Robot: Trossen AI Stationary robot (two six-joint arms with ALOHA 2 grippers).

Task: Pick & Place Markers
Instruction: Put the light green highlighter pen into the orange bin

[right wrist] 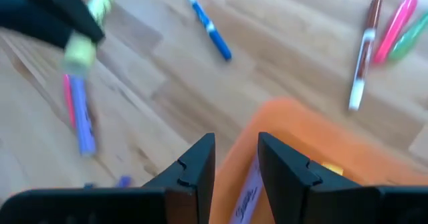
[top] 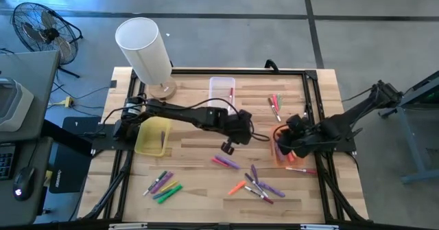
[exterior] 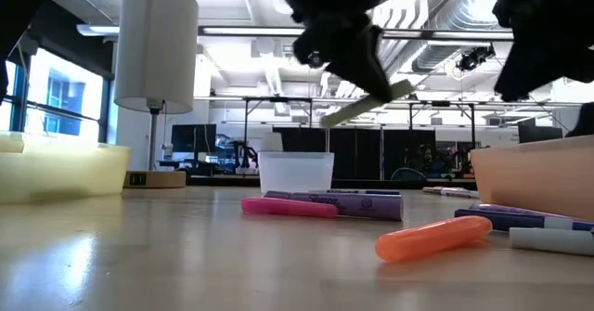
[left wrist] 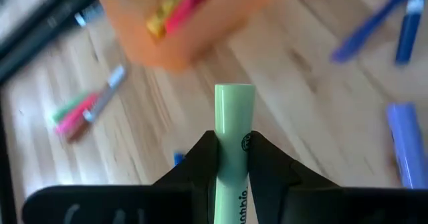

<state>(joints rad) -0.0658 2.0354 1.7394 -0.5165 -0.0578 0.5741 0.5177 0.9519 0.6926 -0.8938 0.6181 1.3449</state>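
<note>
Markers litter the table (top: 206, 189); the left claw (left wrist: 233, 158) pinches a green marker (left wrist: 234, 127) aloft, probably needing a bin next. Right claw (right wrist: 235, 158) hangs part-open, seemingly empty, over the orange bin (right wrist: 321, 150).

A wooden table (top: 206, 189) carries scattered markers (top: 257, 187) toward its front edge, with another cluster (top: 162, 185) near the front left. A yellow bin (top: 149, 139) sits at the left side, a clear bin (top: 221, 89) near the back edge, an orange bin (top: 280, 154) at the right. The left gripper (top: 228, 146) hangs over the table's middle; the right gripper (top: 287, 139) is over the orange bin. A white lamp (top: 145, 51) stands at the back left corner.
</note>
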